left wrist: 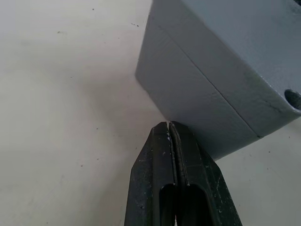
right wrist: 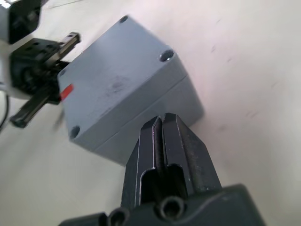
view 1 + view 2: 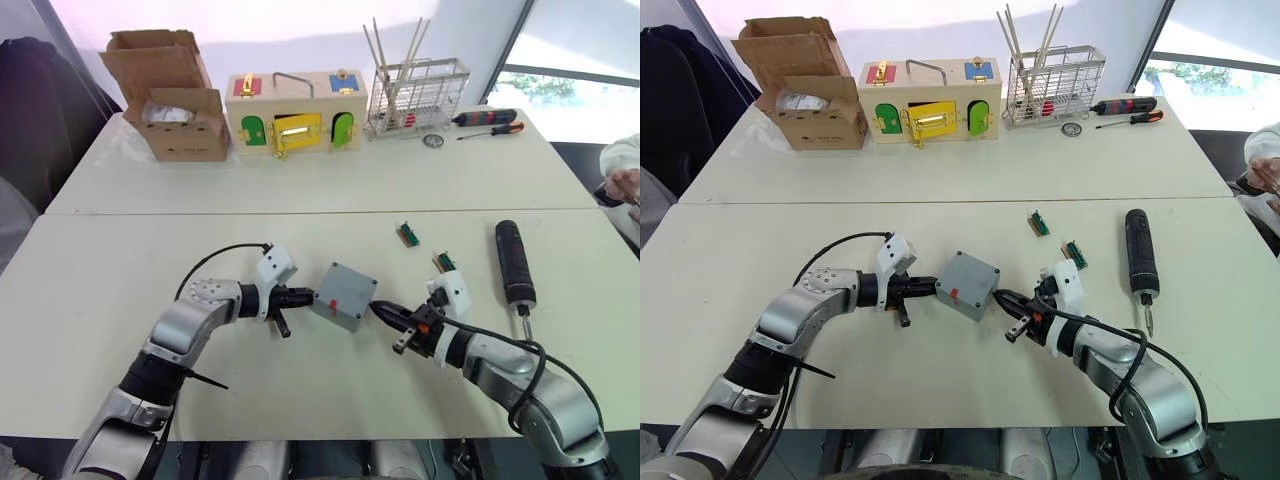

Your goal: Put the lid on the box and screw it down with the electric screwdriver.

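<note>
- Left eye view: the box (image 3: 344, 295) sits mid-counter (image 3: 120, 290) with the lid (image 2: 113, 70) already on it, seam showing all round.
- Left gripper (image 3: 302, 297) and right gripper (image 3: 385, 312) both have fingers pressed together, tips touching opposite sides (nudging, not gripping).
- I'd push evenly from both sides to square the lid so the screw holes line up.
- The electric screwdriver (image 3: 514, 264) lies off to the right, untouched.
</note>
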Robot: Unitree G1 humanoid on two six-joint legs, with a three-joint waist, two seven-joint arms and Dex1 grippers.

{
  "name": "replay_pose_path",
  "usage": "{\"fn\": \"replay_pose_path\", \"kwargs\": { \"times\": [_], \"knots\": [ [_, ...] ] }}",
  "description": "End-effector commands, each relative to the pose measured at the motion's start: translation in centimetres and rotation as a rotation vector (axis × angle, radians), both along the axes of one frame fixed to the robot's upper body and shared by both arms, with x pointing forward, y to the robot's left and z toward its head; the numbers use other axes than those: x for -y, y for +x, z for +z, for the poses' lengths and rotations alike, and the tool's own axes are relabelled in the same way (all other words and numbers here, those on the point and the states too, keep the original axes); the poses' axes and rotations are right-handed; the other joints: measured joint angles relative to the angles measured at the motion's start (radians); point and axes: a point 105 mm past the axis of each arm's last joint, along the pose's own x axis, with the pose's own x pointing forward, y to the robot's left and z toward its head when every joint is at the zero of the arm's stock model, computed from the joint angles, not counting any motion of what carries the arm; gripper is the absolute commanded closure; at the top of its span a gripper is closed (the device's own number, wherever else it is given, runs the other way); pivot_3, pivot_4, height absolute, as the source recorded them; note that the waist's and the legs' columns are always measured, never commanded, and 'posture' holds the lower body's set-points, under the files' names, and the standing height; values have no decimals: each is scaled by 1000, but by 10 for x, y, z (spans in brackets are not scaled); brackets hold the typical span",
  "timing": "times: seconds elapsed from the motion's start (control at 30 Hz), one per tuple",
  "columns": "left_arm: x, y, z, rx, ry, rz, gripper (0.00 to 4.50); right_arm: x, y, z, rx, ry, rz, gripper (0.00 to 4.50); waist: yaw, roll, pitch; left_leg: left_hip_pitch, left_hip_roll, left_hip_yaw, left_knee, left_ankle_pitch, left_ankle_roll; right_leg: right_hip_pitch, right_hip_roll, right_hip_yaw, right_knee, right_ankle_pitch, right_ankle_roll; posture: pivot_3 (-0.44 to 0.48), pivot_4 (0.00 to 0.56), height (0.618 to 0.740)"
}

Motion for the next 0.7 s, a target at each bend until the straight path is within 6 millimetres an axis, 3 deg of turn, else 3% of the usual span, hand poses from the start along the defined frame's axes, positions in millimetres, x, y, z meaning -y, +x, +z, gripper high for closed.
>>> {"fn": "replay_pose_path", "kwargs": {
  "times": [0.03,0.53,0.7],
  "knots": [
    [9,-1,15,47,-43,-7,4500,-3,14,11,80,3,-6,4448,0,0,0,0,0,0,0,0,0,0,0,0,0,0,0,0,150,730],
    [7,-4,20,34,-61,29,4500,4,28,3,88,-13,-9,4448,0,0,0,-6,0,0,1,1,-2,-8,0,0,7,0,0,0,150,730],
    [6,-9,19,20,-53,4,4500,-5,32,6,101,18,-7,4448,0,0,0,-6,0,0,1,1,-2,-8,0,0,7,0,0,0,150,730]
  ]
}}
